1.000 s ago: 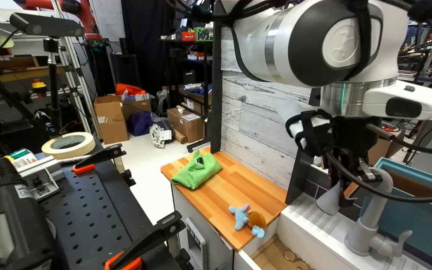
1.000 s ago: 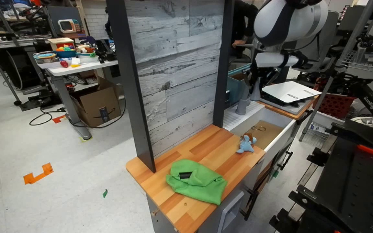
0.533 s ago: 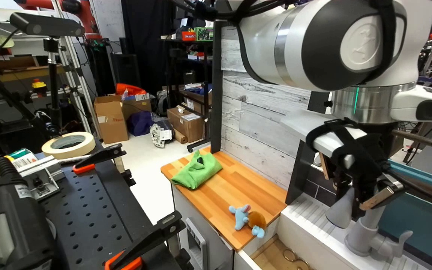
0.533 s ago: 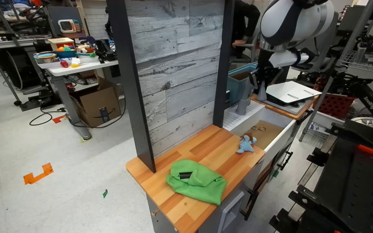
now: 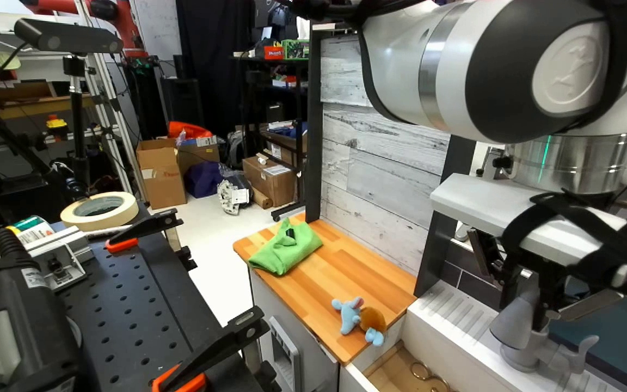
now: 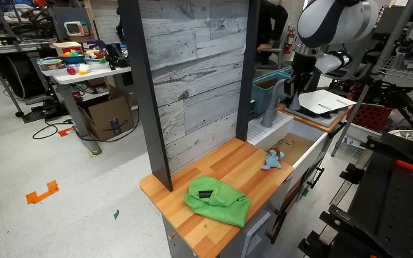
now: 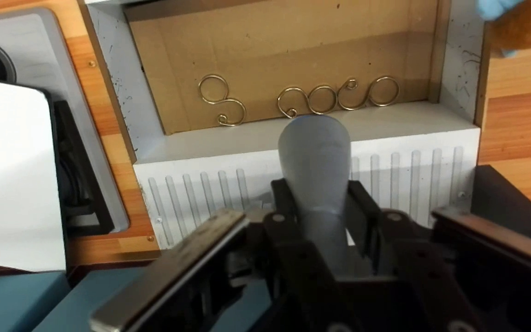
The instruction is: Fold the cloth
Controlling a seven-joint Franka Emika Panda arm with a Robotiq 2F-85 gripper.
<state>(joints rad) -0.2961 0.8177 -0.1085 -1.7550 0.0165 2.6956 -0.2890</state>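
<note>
Only the two exterior views show the rumpled green cloth [image 6: 221, 204], lying on the wood-striped tabletop [image 6: 240, 168]; right of it sits a blue-and-brown toy [image 6: 273, 161]; farther right, the tool [image 7: 319, 189] clamps a smooth gray cone [image 7: 315, 152].

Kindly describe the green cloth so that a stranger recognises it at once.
Find the tall grey-white plank panel. At its foot is a striped wooden counter, where the cloth lies rumpled. Its bright green sets it apart from the blue and brown toy on that counter.
</note>
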